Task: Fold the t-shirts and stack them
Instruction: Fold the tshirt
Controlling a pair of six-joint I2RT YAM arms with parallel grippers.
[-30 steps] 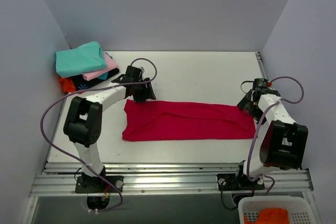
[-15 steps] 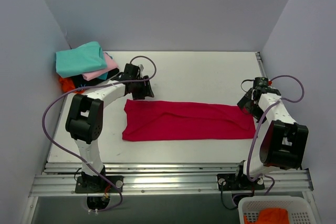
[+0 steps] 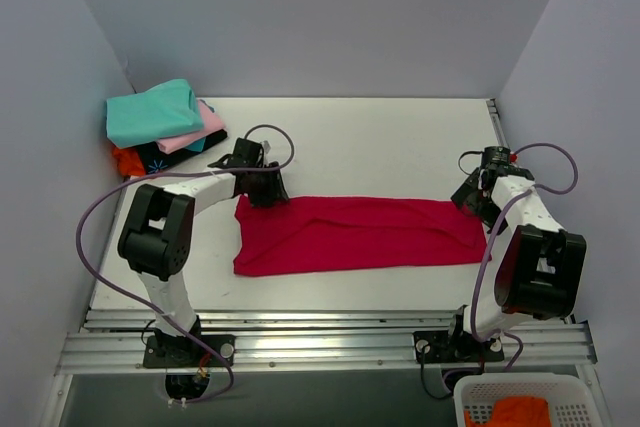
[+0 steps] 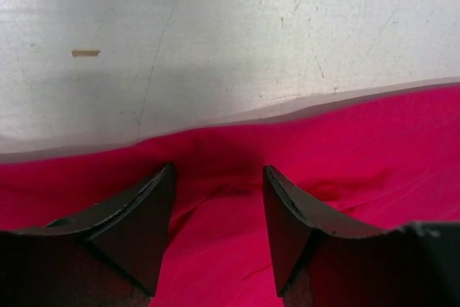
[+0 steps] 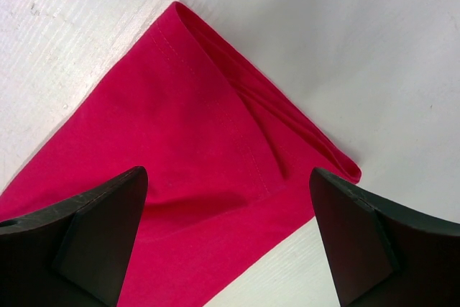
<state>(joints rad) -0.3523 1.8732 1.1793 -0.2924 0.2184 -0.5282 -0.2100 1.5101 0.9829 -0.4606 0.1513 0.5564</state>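
A soft crimson-red knit t-shirt lies folded into a long, flat band across the middle of the matte white table, whose surface is finely scratched. The band's far edge runs nearly straight, and its right end shows a stitched hem and doubled layers at the corner. Bare tabletop lies open beyond the far edge and along the near one. The right end sits close to the table's side rail. The left gripper rests on the far left corner, its dark wedge fingers apart astride slightly puckered cloth and not pinching it. The right gripper hangs spread wide over the right end, holding nothing. In the far left corner, well apart, sits a stack of folded shirts, teal over pink, black and orange.
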